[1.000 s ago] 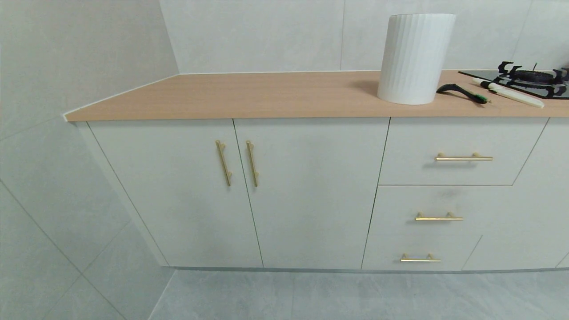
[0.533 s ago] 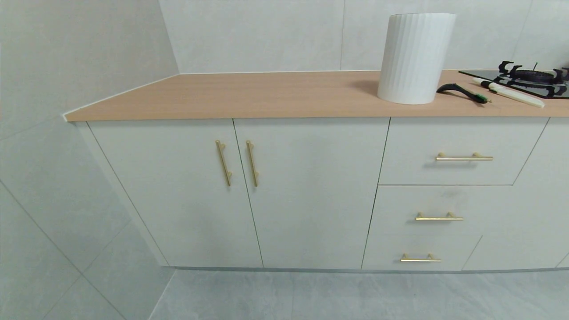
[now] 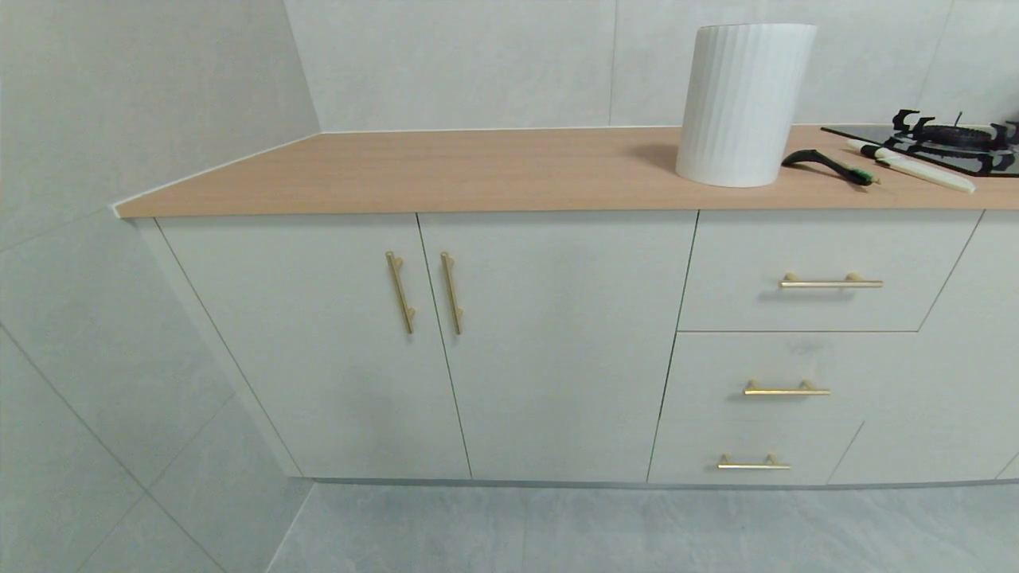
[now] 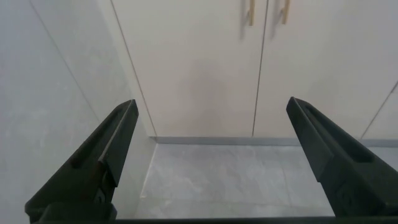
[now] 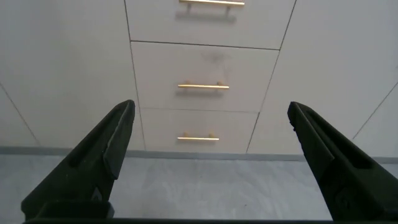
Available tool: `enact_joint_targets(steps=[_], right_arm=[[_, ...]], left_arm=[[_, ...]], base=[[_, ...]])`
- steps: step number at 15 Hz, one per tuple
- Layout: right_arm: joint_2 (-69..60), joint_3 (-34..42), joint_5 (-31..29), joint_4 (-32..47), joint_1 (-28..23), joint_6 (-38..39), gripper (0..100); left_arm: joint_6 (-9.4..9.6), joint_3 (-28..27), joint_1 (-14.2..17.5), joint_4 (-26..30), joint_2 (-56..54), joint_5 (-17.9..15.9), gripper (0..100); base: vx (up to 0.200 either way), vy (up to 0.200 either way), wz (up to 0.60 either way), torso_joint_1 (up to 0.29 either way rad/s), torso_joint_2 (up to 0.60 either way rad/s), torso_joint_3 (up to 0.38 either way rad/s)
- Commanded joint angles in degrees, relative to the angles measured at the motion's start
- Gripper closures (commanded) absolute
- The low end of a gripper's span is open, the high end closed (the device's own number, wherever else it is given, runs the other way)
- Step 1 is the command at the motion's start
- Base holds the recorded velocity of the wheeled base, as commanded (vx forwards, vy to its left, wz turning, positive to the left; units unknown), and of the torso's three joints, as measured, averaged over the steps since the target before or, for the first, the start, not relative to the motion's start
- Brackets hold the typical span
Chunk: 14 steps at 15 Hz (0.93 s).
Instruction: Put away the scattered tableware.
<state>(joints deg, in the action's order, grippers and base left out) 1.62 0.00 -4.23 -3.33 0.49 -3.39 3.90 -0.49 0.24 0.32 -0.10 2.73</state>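
A: Any movement vs the earlier frames?
B: Only the grippers, both lower now. The head view was identical and nothing on the counter had shifted.
A: Claws?
B: Left gripper (image 4: 210, 106) had its fingers spread wide with nothing between them. It faced the foot of the white double cabinet doors (image 4: 205, 56), over grey floor tile (image 4: 217, 180). Right gripper (image 5: 210, 107) was the same, wide apart and holding nothing, facing the white drawer stack with gold bar handles (image 5: 205, 62). Both were well apart from the fronts.
A: Tableware?
B: On the light wooden countertop (image 3: 446, 171), far right. White-bladed knife (image 3: 915, 167) lay at the edge of the black gas hob (image 3: 955, 143); couldn't tell if they touched. Its long axis ran diagonal, tip toward the front edge and rightward. Black curved-handle utensil with a green tip (image 3: 828, 165) lay roughly parallel, black end near the base of the tall white ribbed cylindrical container (image 3: 744, 103).
A: Room?
B: A long stretch of countertop ran from the container to the left wall, where the side edge cut back at an angle. The knife tip was near the front edge.
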Motion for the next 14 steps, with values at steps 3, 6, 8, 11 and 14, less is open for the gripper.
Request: enact_joint_targets(steps=[3, 6, 8, 11, 14], right_arm=[[-1.53, 0.0, -1.48, 0.16, -0.22, 4.62, 0], [-1.53, 0.0, 1.24, 3.59, -0.31, 4.36, 0], [-1.53, -0.18, 2.82, 3.59, -0.31, 2.16, 0], [-1.62, -0.09, 3.35, 3.33, -0.31, 3.92, 0], [-1.62, -0.09, 3.53, 3.33, -0.31, 4.09, 0]], left_arm=[[-0.65, 0.31, 0.02, -0.05, 0.1, 0.08, 0], [-2.06, 0.31, 0.02, -0.14, 0.1, 0.08, 0], [-1.97, 0.31, 0.02, -0.14, 0.1, 0.08, 0], [-1.88, 0.31, 0.02, -0.14, 0.1, 0.08, 0], [-1.7, 0.31, 0.02, -0.14, 0.1, 0.08, 0]], base=[[0.0, 0.0, 0.0, 0.0, 0.0, 0.0], [0.0, 0.0, 0.0, 0.0, 0.0, 0.0], [0.0, 0.0, 0.0, 0.0, 0.0, 0.0], [0.0, 0.0, 0.0, 0.0, 0.0, 0.0], [0.0, 0.0, 0.0, 0.0, 0.0, 0.0]])
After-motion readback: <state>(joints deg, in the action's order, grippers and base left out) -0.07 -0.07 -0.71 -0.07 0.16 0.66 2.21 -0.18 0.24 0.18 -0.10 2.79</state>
